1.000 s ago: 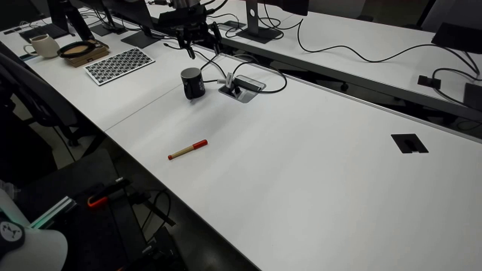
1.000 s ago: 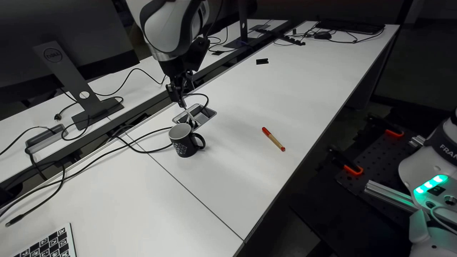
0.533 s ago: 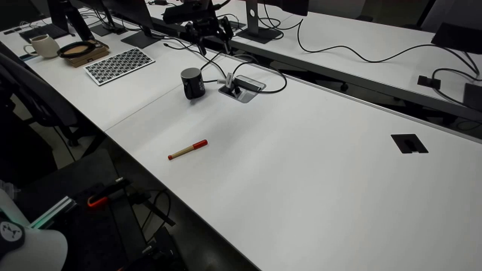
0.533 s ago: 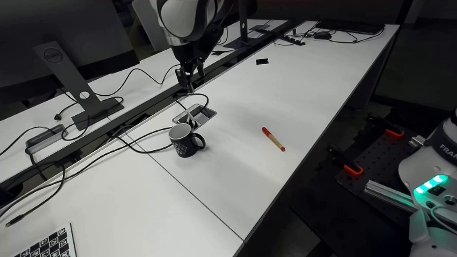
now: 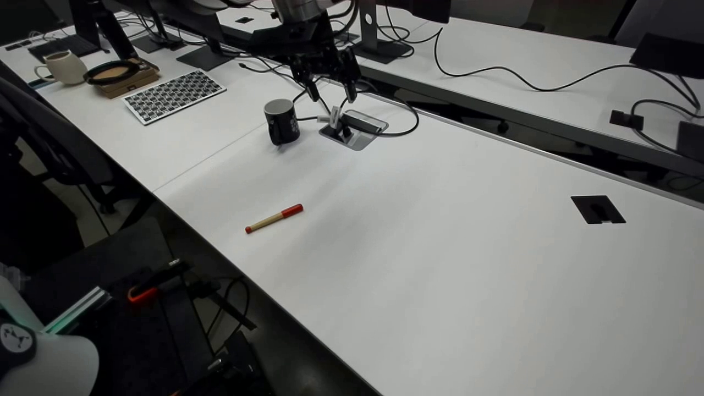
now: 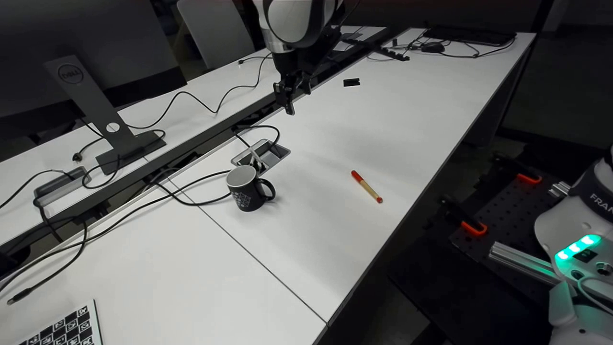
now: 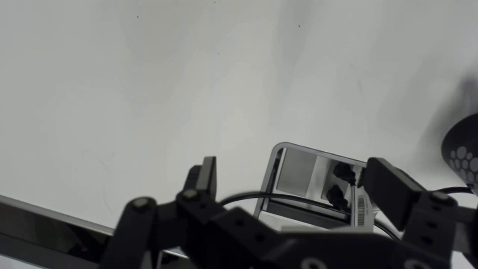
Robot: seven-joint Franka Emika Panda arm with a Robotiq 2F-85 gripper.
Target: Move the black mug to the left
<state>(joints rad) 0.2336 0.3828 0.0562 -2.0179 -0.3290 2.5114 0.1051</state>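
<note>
The black mug (image 6: 248,195) is stood upright on the surface (image 6: 306,249), long axis vertical, near the socket recess (image 5: 360,144), its handle (image 6: 272,189) pointed roughly towards the red-and-tan stick (image 6: 367,187). The gripper (image 5: 333,98), its fingers (image 7: 388,190) spread, is held above, apart from the mug.
</note>
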